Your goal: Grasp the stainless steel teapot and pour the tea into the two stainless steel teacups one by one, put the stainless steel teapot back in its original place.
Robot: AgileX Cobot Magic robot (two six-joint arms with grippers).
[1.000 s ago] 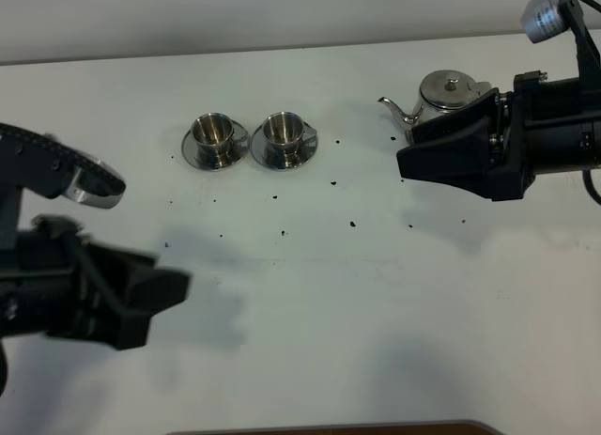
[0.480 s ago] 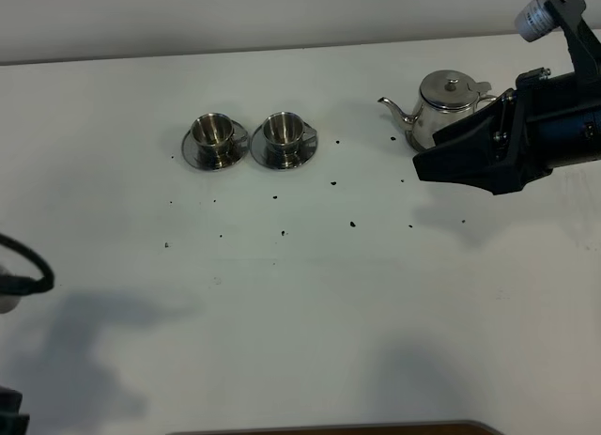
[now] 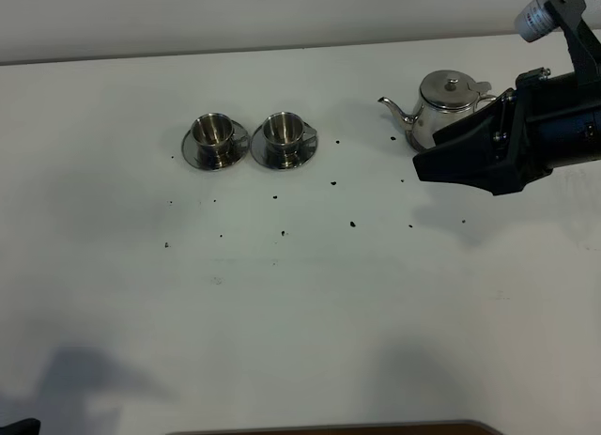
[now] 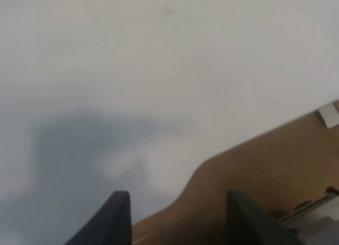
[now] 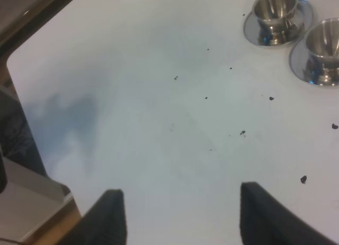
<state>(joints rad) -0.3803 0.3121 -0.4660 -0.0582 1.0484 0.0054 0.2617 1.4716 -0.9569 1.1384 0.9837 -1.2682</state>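
Note:
The stainless steel teapot point(image 3: 449, 99) stands upright at the back right, lid shut, spout pointing left. My right gripper point(image 3: 423, 166) hovers just in front of it, pointing left, and covers its lower right side. Its original place under the base is hidden. In the right wrist view the right gripper point(image 5: 180, 218) is open with only bare table between its fingers. The two stainless steel teacups point(image 3: 214, 129) point(image 3: 285, 128) sit side by side on saucers at the back left, also seen in the right wrist view point(image 5: 275, 7) point(image 5: 324, 44). My left gripper point(image 4: 177, 218) is open over the table's front edge.
Several dark specks point(image 3: 352, 224) lie scattered across the white table point(image 3: 310, 303) between the cups and the teapot. A brown wooden edge point(image 4: 254, 165) runs along the table's front. The back edge meets a pale wall point(image 3: 282, 17).
The left arm has pulled back out of the high view toward the front left corner. The right gripper shifted slightly right, then stayed still.

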